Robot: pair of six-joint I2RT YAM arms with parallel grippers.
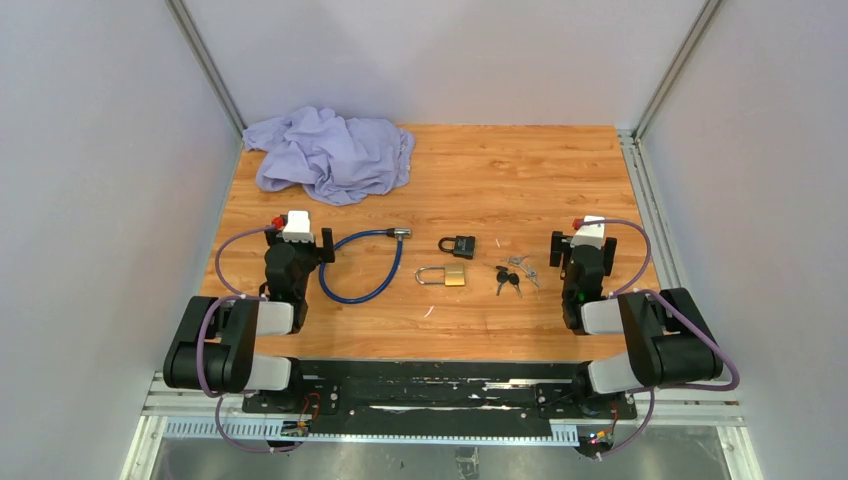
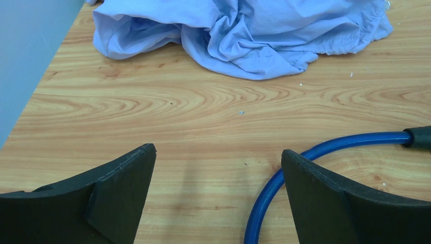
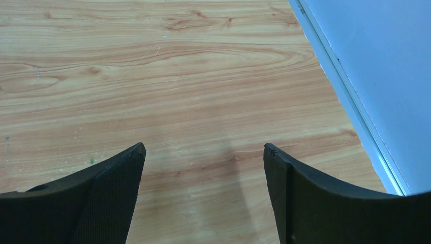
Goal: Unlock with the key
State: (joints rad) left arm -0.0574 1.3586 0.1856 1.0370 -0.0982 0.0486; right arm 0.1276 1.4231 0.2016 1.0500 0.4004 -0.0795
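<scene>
Two padlocks lie mid-table: a black one (image 1: 458,245) and, nearer, a brass one (image 1: 445,275) with a silver shackle. Just right of them are black-headed keys (image 1: 507,281) and silver keys (image 1: 520,266). My left gripper (image 1: 298,245) (image 2: 217,150) hangs open over bare wood, left of the locks, with a blue cable lock (image 1: 365,270) (image 2: 350,142) beside its right finger. My right gripper (image 1: 583,248) (image 3: 204,147) is open too, right of the keys, nothing between its fingers. The locks and keys are out of both wrist views.
A crumpled lilac cloth (image 1: 330,152) (image 2: 244,30) lies at the back left. Grey walls (image 3: 386,61) with metal rails close the table in on the left, right and back. The cable's metal end (image 1: 400,233) points toward the black padlock.
</scene>
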